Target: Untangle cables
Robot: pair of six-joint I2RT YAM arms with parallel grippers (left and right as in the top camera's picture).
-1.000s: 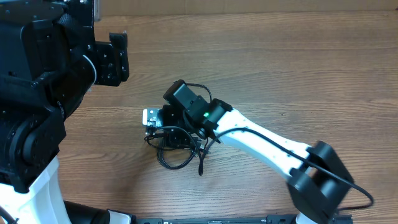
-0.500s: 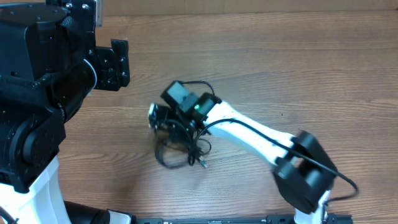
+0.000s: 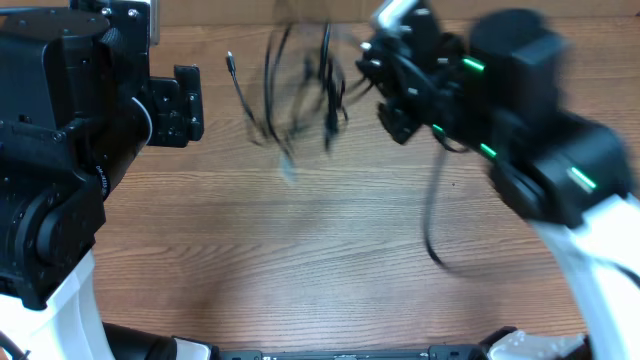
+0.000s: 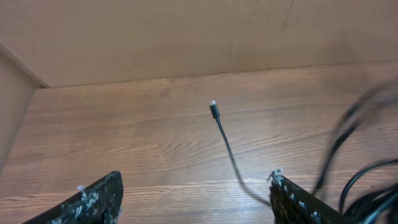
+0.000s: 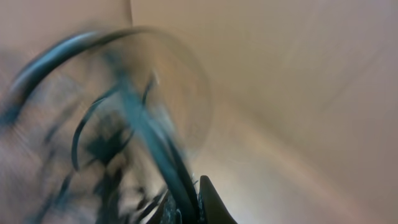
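The right end effector (image 3: 375, 52) is pinched shut on the cables (image 3: 300, 80), which hang in a blurred bunch beside it, above the desk (image 3: 350, 230). The left end effector (image 4: 194, 190) is spread. One plug-tipped strand hangs just ahead of it.

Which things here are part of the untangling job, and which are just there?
Part of the job:
cables, a blurred bundle hanging above the table
right gripper, shut on them
left gripper, open, holding nothing

Just there:
wooden table
brown wall
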